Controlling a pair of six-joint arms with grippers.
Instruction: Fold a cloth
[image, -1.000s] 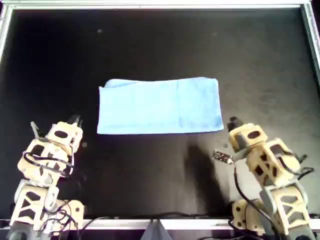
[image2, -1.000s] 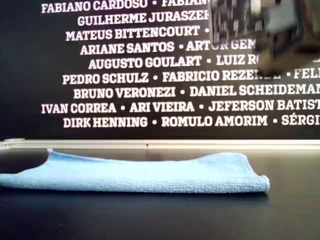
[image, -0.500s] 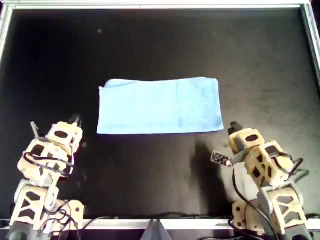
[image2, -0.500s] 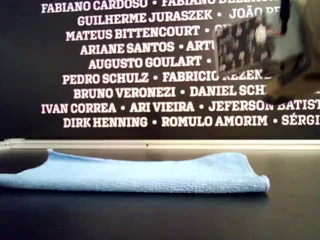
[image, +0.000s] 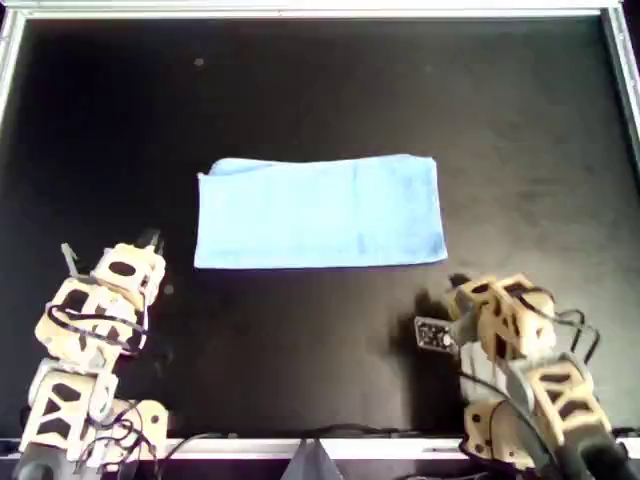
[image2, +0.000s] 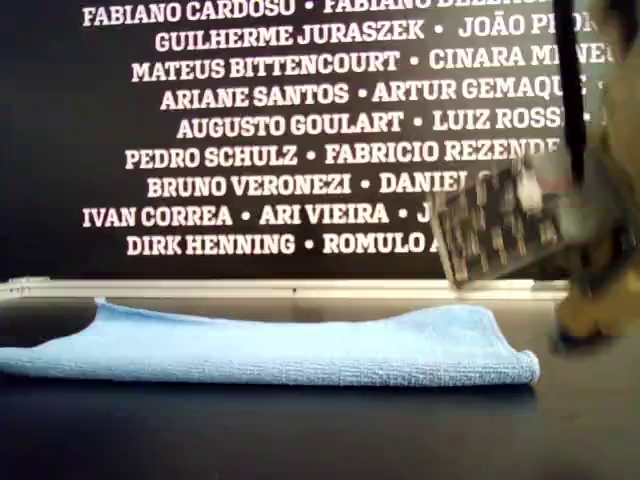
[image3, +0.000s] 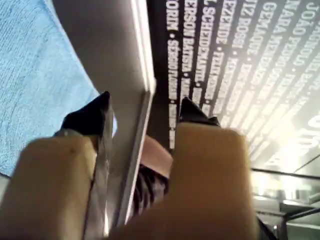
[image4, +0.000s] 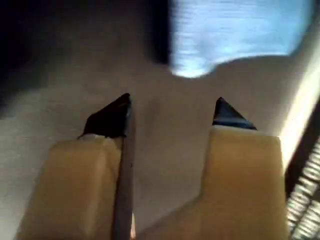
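Observation:
The light-blue cloth lies flat as a folded rectangle in the middle of the black table; it also shows in the exterior view. My first gripper is open and empty, near the front at the overhead view's left, short of the cloth's corner. In the first wrist view its open gripper has the cloth to one side. My second gripper is open and empty at the overhead view's right, in front of the cloth. In the blurred second wrist view the gripper faces a cloth corner.
A metal rim frames the black table. A dark wall printed with white names stands behind the far rim. The second arm's blurred wrist hangs at the exterior view's right, above the cloth's end.
My second arm has drawn back from the cloth toward the table's front edge and come lower in the exterior view. My first arm and the cloth have not moved.

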